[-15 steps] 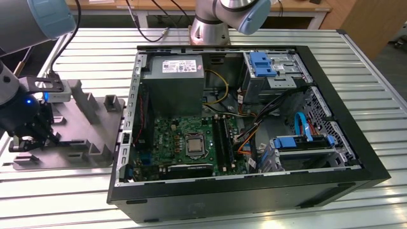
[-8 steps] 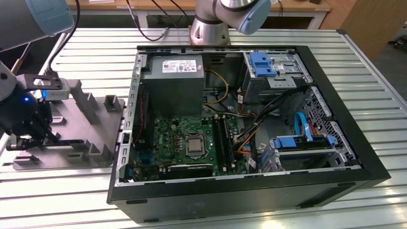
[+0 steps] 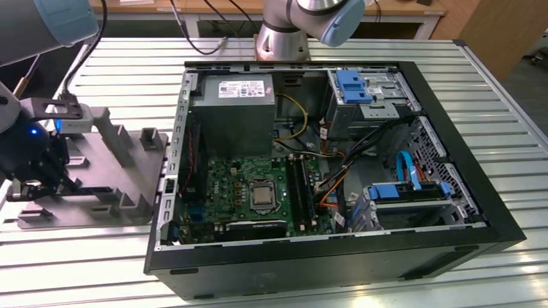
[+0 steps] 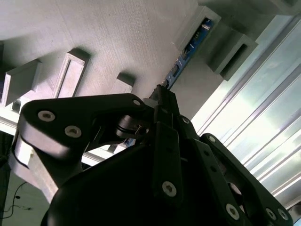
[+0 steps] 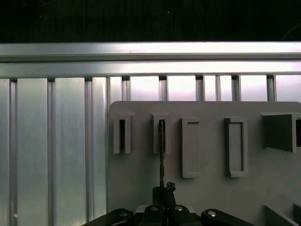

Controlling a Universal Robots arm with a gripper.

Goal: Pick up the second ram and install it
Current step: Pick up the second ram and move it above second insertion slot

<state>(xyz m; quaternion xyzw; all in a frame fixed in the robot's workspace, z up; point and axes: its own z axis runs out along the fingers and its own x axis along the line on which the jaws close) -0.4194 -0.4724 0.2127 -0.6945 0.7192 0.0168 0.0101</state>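
Gripper (image 3: 36,187) at the arm's end, lowered over a grey slotted fixture (image 3: 128,168) on the exterior view's left, just beside the open computer case (image 3: 479,239). Fingers (image 4: 165,141) drawn narrow and pinched on the second ram stick (image 4: 182,60), caught edge-on in both wrist views. Stick seated upright in one of the fixture's narrow slots, with wider pockets alongside it. Held well apart from the motherboard (image 3: 235,186) inside the case, its memory slots (image 3: 299,183) set just beside the processor socket (image 3: 259,192). Power supply (image 3: 233,115) mounted above the board in the exterior view. Case and fixture both set on a slatted aluminium table (image 3: 488,70).
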